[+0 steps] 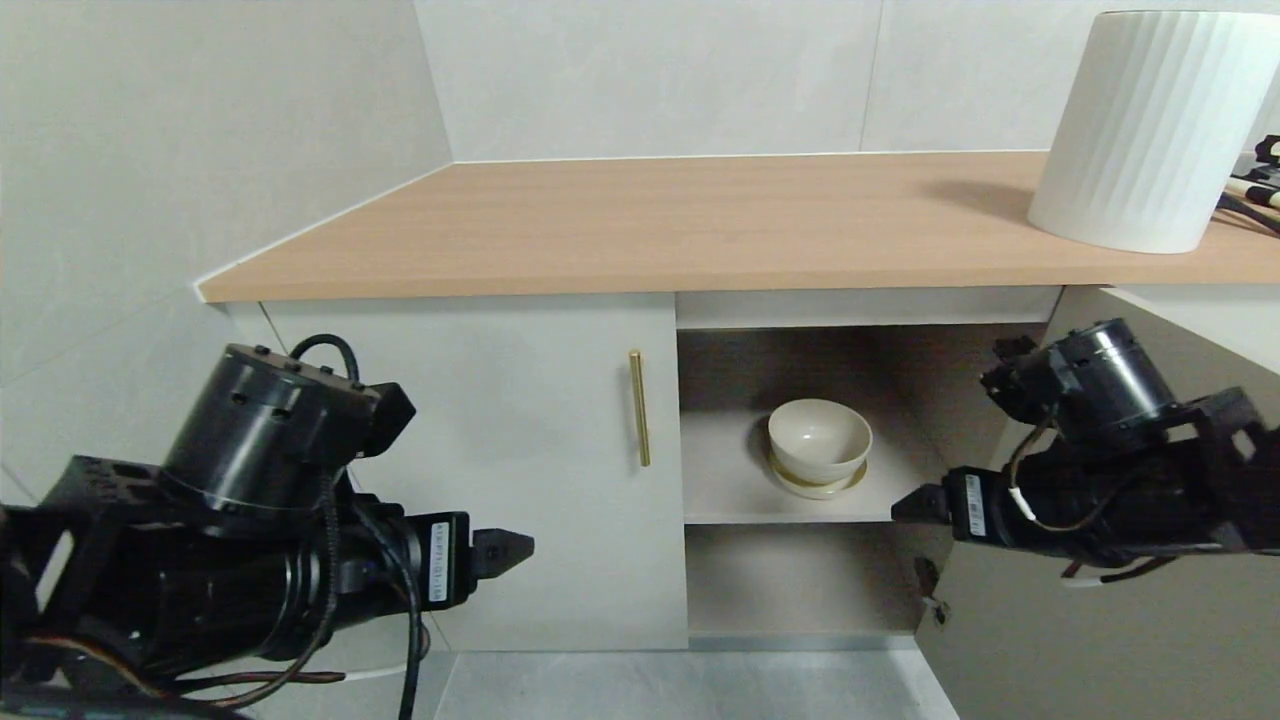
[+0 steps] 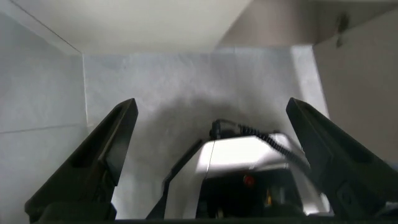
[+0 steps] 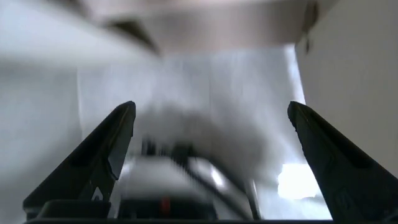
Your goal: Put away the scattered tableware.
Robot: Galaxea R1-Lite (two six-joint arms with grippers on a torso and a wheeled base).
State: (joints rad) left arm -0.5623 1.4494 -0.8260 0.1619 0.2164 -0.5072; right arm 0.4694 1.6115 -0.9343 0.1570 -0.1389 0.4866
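Observation:
A cream bowl (image 1: 820,438) sits on a small plate (image 1: 818,484) on the upper shelf (image 1: 730,490) of the open cabinet compartment. My right gripper (image 1: 915,505) hangs just outside the compartment, to the right of the bowl and slightly lower, apart from it. In the right wrist view this gripper (image 3: 211,109) is open with nothing between its fingers (image 3: 112,149). My left gripper (image 1: 505,552) is low in front of the shut left door (image 1: 480,450), pointing right. Seen in the left wrist view, that gripper (image 2: 211,107) is open and holds nothing.
The right cabinet door (image 1: 1130,630) stands swung open behind my right arm. A gold handle (image 1: 639,407) runs down the left door's edge. On the wooden countertop (image 1: 650,220) a white ribbed cylinder (image 1: 1150,125) stands at far right, with some utensils (image 1: 1255,190) beside it. The lower shelf (image 1: 790,590) is bare.

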